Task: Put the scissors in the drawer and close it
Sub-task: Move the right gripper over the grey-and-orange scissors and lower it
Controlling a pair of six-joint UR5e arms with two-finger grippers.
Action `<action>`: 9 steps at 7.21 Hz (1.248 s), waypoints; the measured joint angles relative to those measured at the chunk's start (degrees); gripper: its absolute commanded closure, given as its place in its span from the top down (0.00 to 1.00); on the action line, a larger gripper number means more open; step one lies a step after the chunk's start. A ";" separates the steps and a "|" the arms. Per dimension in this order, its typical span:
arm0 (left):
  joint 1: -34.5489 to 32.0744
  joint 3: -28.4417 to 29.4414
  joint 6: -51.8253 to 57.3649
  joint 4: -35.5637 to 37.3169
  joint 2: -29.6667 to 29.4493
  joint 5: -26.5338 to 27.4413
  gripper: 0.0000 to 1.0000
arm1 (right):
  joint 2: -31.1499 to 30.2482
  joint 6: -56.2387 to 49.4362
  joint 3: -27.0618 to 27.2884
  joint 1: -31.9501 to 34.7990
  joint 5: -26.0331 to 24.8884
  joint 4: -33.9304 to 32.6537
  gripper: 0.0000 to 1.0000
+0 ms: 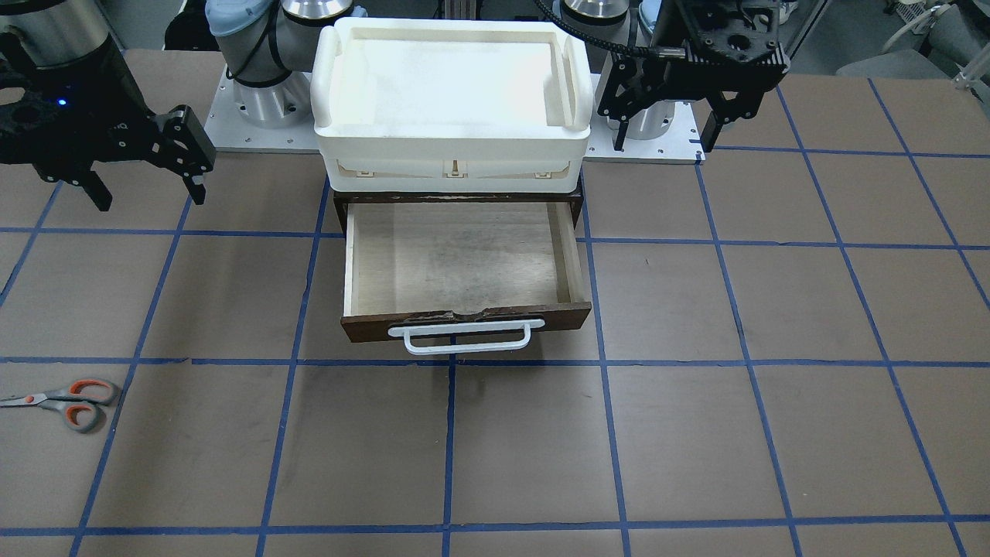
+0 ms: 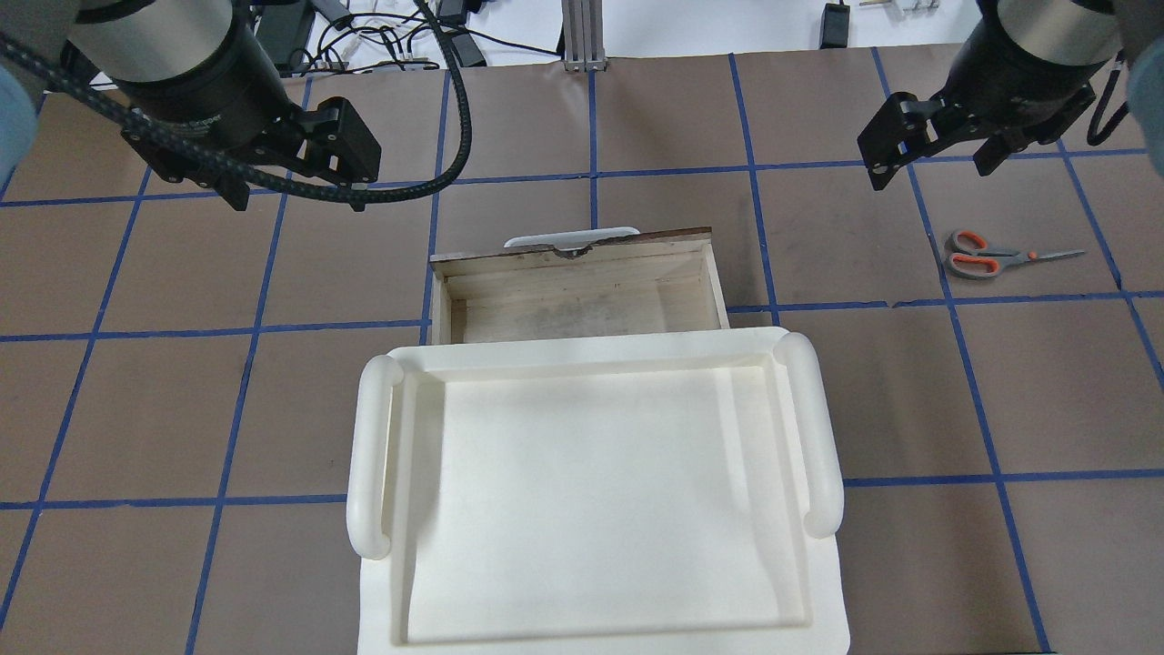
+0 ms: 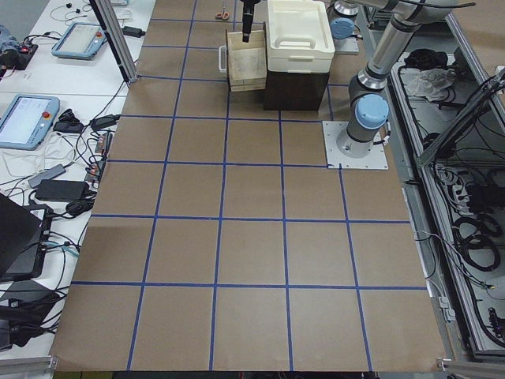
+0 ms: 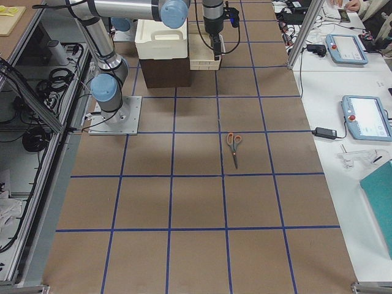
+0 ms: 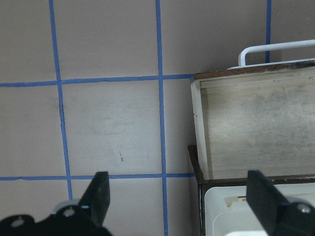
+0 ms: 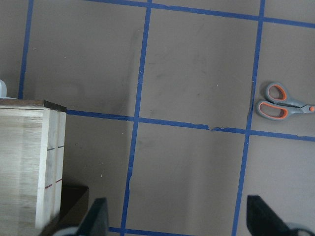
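Note:
The scissors [image 2: 987,256] lie flat on the table far to the drawer's right, handles toward the drawer; they also show in the front view [image 1: 66,402] and the right wrist view [image 6: 281,102]. The drawer [image 1: 456,259] is pulled open and empty, with its white bar handle [image 1: 462,339] at the front; it also shows from overhead [image 2: 582,300]. My right gripper [image 2: 932,166] hangs open and empty above the table, between the drawer and the scissors. My left gripper [image 2: 300,182] hangs open and empty above the table, left of the drawer.
A white plastic tray [image 2: 368,455] sits on top of the dark cabinet that houses the drawer. The arm base plates [image 1: 255,131] stand beside it. The brown table carries a blue tape grid. Desks with tablets [image 4: 366,116] border the far side.

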 measured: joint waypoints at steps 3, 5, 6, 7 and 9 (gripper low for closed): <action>0.00 0.00 -0.02 0.00 0.00 0.06 1.00 | 2.33 -23.31 -0.02 -7.86 -0.01 -1.07 1.00; 0.00 0.00 -0.01 0.00 -0.03 0.06 1.00 | 6.33 -36.56 -0.01 -12.20 -0.09 -4.64 1.00; 0.00 0.00 0.01 0.00 -0.03 0.06 1.00 | 9.07 -41.20 0.01 -13.36 -0.40 -8.73 1.00; 0.00 0.00 0.02 0.00 -0.02 0.07 1.00 | 11.96 -44.55 0.01 -14.12 -0.67 -11.93 1.00; 0.00 0.00 0.00 0.00 -0.02 0.06 1.00 | 16.05 -58.44 0.00 -16.02 -0.24 -14.70 1.00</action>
